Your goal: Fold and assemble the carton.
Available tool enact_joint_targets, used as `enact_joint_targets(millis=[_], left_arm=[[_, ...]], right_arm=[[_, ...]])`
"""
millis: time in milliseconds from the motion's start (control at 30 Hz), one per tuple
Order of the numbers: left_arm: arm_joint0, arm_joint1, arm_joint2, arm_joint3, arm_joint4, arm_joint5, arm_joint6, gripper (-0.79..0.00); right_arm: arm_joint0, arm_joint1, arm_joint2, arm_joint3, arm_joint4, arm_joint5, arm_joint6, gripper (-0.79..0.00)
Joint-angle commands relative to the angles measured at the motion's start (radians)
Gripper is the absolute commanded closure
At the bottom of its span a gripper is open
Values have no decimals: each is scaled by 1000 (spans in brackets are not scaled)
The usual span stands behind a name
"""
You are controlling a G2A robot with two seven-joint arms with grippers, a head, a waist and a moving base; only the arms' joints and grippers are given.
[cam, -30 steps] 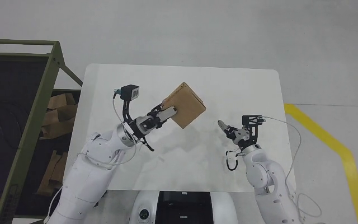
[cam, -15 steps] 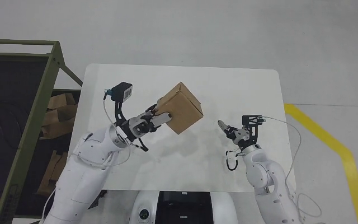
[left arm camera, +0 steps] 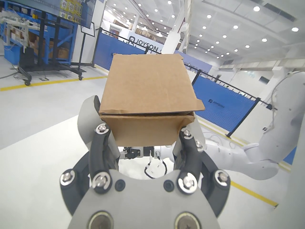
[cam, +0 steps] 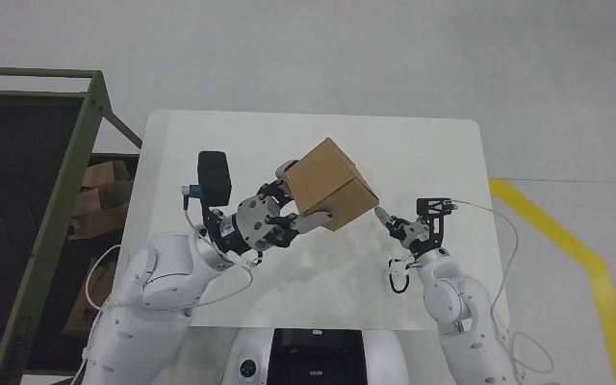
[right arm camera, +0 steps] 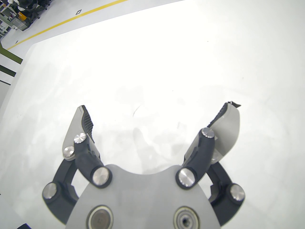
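A brown cardboard carton [cam: 331,183] is held up above the white table [cam: 404,144], tilted, with its closed flaps meeting in a seam. My left gripper [cam: 300,200] is shut on the carton's near end. In the left wrist view its fingers [left arm camera: 89,113] clamp both sides of the carton [left arm camera: 149,89], and one flap lies over another with a thin dark gap. My right gripper [cam: 383,219] stands open just right of the carton, low over the table. The right wrist view has that gripper [right arm camera: 158,115] spread wide over bare table with nothing between its pads.
A green metal frame [cam: 58,125] holding flat cardboard pieces [cam: 101,192] stands left of the table. A yellow floor line [cam: 553,231] runs at the right. The table's far half is bare white surface.
My left arm has lifted and turned the carton, carrying it right toward the right gripper; the wrist has rotated. The right arm has stayed where it was, still open.
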Motion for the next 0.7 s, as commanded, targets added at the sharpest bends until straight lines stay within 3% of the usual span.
enact_joint_targets(millis=[0,200,667], left_arm=[[9,-2,6,-18,102,15,42,0],[31,-8,51,-42,369,75,169,0],[53,-13,115,-41,629,139,344,0]], right_arm=[[0,0,0,0,0,0,0,-785],[0,0,0,0,0,0,0,-785],[0,0,0,0,0,0,0,-785]])
